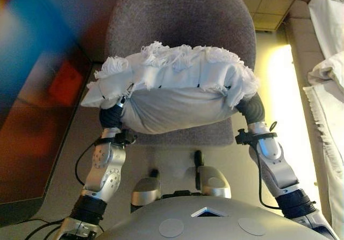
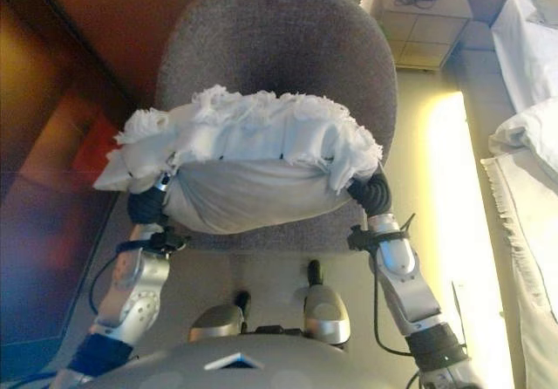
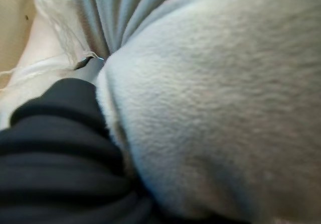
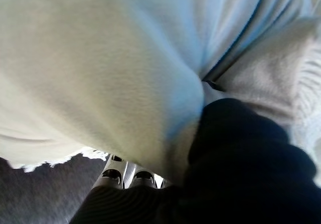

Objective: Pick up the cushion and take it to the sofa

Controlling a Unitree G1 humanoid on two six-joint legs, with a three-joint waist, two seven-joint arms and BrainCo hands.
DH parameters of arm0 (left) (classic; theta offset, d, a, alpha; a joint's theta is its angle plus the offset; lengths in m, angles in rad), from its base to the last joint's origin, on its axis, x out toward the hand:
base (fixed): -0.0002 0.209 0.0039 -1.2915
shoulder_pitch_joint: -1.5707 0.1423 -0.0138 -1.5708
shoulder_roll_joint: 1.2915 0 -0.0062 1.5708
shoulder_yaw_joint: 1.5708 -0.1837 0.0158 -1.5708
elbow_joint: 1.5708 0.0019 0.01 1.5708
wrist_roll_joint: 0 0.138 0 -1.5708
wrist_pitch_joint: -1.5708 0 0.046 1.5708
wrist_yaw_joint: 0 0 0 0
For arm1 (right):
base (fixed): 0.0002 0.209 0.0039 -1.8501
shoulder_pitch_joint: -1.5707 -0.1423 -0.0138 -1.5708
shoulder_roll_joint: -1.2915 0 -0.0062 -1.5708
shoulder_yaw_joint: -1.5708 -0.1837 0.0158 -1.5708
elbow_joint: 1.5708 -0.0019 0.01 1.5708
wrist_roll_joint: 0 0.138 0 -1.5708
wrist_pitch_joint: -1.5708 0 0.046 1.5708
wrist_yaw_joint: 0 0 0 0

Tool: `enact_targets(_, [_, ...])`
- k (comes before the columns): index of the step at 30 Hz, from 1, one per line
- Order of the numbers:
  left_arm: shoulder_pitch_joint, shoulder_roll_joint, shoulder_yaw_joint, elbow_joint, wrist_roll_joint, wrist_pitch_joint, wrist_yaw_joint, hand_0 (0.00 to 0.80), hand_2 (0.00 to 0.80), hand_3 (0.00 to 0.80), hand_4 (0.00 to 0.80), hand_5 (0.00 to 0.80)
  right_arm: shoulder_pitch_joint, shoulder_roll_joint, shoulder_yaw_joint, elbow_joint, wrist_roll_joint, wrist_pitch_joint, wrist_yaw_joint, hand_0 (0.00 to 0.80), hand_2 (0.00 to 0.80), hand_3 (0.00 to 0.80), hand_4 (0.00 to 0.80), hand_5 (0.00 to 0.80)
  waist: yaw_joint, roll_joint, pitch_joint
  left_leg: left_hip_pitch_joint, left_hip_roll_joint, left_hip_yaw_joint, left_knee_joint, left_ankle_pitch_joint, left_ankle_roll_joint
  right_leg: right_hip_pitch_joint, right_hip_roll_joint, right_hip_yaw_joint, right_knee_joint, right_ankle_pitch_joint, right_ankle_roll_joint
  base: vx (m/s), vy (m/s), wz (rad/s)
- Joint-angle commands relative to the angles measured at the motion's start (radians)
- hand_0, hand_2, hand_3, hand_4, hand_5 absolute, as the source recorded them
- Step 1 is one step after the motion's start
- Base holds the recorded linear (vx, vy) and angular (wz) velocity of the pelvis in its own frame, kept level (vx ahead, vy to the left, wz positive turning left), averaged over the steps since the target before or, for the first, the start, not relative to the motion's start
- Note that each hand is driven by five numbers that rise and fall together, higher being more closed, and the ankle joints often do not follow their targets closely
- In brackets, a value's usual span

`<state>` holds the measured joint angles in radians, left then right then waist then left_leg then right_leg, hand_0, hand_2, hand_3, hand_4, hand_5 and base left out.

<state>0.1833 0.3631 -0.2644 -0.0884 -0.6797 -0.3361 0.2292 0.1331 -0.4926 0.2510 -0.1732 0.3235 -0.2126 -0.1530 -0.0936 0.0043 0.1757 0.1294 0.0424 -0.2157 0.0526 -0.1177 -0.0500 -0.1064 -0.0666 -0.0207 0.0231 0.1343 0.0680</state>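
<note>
No readable text, labels or numbers.

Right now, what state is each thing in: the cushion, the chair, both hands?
Cushion: clamped between the two hands at its ends, above the chair seat; fringe on top.
Chair: upright; whether the cushion touches the seat cannot be told.
Left hand: pressed into the cushion's left end, fingers hidden.
Right hand: pressed into the right end, fingers mostly hidden.
</note>
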Motion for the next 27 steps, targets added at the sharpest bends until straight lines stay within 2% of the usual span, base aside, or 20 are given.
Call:
enact_targets(1, [-0.113,0.014,0.007,-0.148,0.047,-0.088,-0.016,0.8,0.8,0.8,0.8,0.8,-0.117,0.029,0.033,-0.117,-0.028,-0.081,0.026,0.8,0.8,0.8,0.8,0.8,0.005,-0.065,-0.054,0.113,-0.014,-0.005,0.028,-0.047,0.035,-0.087,-0.074,0.037,-0.016,0.108,0.058,0.383,-0.175,0.0])
enact_targets(3, [-0.102,0.014,0.016,-0.15,0.017,-0.082,-0.007,0.8,0.8,0.8,0.8,0.8,-0.112,0.017,0.025,-0.118,-0.009,-0.06,0.046,0.8,0.8,0.8,0.8,0.8,-0.007,-0.048,-0.075,0.114,0.037,0.015,0.145,0.113,-0.014,-0.071,-0.05,0.004,0.004,0.078,0.031,0.339,-0.151,-0.16])
enact_targets(4, [-0.089,0.011,0.029,-0.161,0.013,-0.091,-0.015,0.8,0.8,0.8,0.8,0.8,-0.1,0.006,0.023,-0.125,-0.002,-0.062,0.073,0.8,0.8,0.8,0.8,0.8,-0.004,-0.041,-0.081,0.089,0.061,0.044,0.261,0.207,-0.035,-0.033,-0.032,-0.009,-0.006,0.054,0.011,0.277,-0.191,0.03])
enact_targets(5, [-0.082,0.008,0.034,-0.168,0.015,-0.097,-0.02,0.8,0.8,0.8,0.8,0.8,-0.09,-0.001,0.023,-0.129,0.001,-0.068,0.084,0.8,0.8,0.8,0.8,0.8,0.0,-0.055,-0.08,0.049,0.055,0.059,0.362,0.236,-0.035,-0.012,-0.036,-0.011,-0.011,0.048,-0.005,0.332,-0.294,0.12])
enact_targets(6, [-0.076,0.005,0.037,-0.172,0.022,-0.102,-0.02,0.8,0.8,0.8,0.8,0.8,-0.079,-0.008,0.024,-0.126,0.0,-0.076,0.088,0.8,0.8,0.8,0.8,0.8,0.014,-0.074,-0.073,-0.039,0.04,0.082,0.476,0.246,-0.028,0.022,-0.041,-0.01,-0.016,0.041,-0.022,0.292,-0.338,0.1])
enact_targets(7, [-0.073,0.001,0.036,-0.165,0.017,-0.094,-0.014,0.8,0.8,0.8,0.8,0.8,-0.076,-0.01,0.031,-0.107,-0.007,-0.084,0.08,0.8,0.8,0.8,0.8,0.8,0.037,-0.094,-0.06,-0.139,0.023,0.11,0.529,0.244,-0.013,0.062,-0.048,-0.011,-0.024,0.034,-0.031,0.299,-0.302,0.07])
enact_targets(8, [-0.071,-0.004,0.036,-0.151,0.012,-0.087,-0.008,0.8,0.8,0.8,0.8,0.8,-0.083,-0.012,0.04,-0.089,-0.011,-0.087,0.067,0.8,0.8,0.8,0.8,0.8,0.06,-0.098,-0.049,-0.195,0.009,0.122,0.522,0.228,-0.001,0.098,-0.044,-0.01,-0.035,0.024,-0.031,0.267,-0.201,-0.07])
enact_targets(10, [-0.056,-0.001,0.039,-0.145,0.02,-0.111,-0.013,0.8,0.8,0.8,0.8,0.8,-0.087,-0.013,0.052,-0.089,0.015,-0.094,0.077,0.8,0.8,0.8,0.8,0.8,0.091,-0.092,-0.03,-0.224,0.011,0.145,0.429,0.228,-0.002,0.151,-0.03,-0.009,-0.059,-0.003,-0.024,0.259,-0.05,-0.26])
enact_targets(12, [-0.048,0.006,0.038,-0.155,0.015,-0.119,-0.022,0.8,0.8,0.8,0.8,0.8,-0.072,-0.018,0.045,-0.106,0.01,-0.09,0.085,0.8,0.8,0.8,0.8,0.8,0.102,-0.079,-0.023,-0.228,0.048,0.181,0.288,0.266,-0.025,0.185,-0.02,-0.019,-0.087,-0.021,-0.016,0.238,0.074,-0.12])
enact_targets(13, [-0.055,0.006,0.036,-0.16,0.008,-0.109,-0.02,0.8,0.8,0.8,0.8,0.8,-0.068,-0.021,0.041,-0.111,0.003,-0.085,0.078,0.8,0.8,0.8,0.8,0.8,0.108,-0.076,-0.02,-0.233,0.053,0.185,0.225,0.281,-0.034,0.197,-0.023,-0.018,-0.097,-0.028,-0.01,0.191,0.114,0.06])
enact_targets(16, [-0.079,-0.005,0.026,-0.152,0.013,-0.099,0.0,0.8,0.8,0.8,0.8,0.8,-0.068,-0.022,0.038,-0.116,0.003,-0.074,0.075,0.8,0.8,0.8,0.8,0.8,0.12,-0.067,-0.023,-0.225,0.057,0.152,0.076,0.305,-0.054,0.218,-0.029,-0.011,-0.11,-0.044,0.005,0.191,0.098,0.05])
enact_targets(18, [-0.083,-0.017,0.028,-0.15,0.017,-0.091,-0.001,0.8,0.8,0.8,0.8,0.8,-0.058,-0.019,0.027,-0.123,-0.008,-0.07,0.084,0.8,0.8,0.8,0.8,0.8,0.122,-0.059,-0.034,-0.213,0.063,0.153,0.012,0.306,-0.065,0.223,-0.034,-0.015,-0.11,-0.058,0.012,0.166,0.074,-0.01])
enact_targets(21, [-0.078,-0.026,0.031,-0.137,0.004,-0.073,0.005,0.8,0.8,0.8,0.8,0.8,-0.046,-0.015,0.011,-0.115,-0.015,-0.054,0.09,0.8,0.8,0.8,0.8,0.8,0.108,-0.048,-0.056,-0.16,0.066,0.178,-0.073,0.253,-0.063,0.22,-0.041,-0.029,-0.11,-0.065,0.017,0.124,0.083,-0.05])
enact_targets(27, [-0.055,-0.018,0.045,-0.125,0.008,-0.045,-0.014,0.8,0.8,0.8,0.8,0.8,-0.004,0.006,-0.014,-0.119,0.0,-0.025,0.111,0.8,0.8,0.8,0.8,0.8,0.092,-0.037,-0.078,-0.122,0.058,0.195,-0.113,0.226,-0.042,0.201,-0.035,-0.023,-0.11,-0.057,0.018,0.103,0.042,0.11])
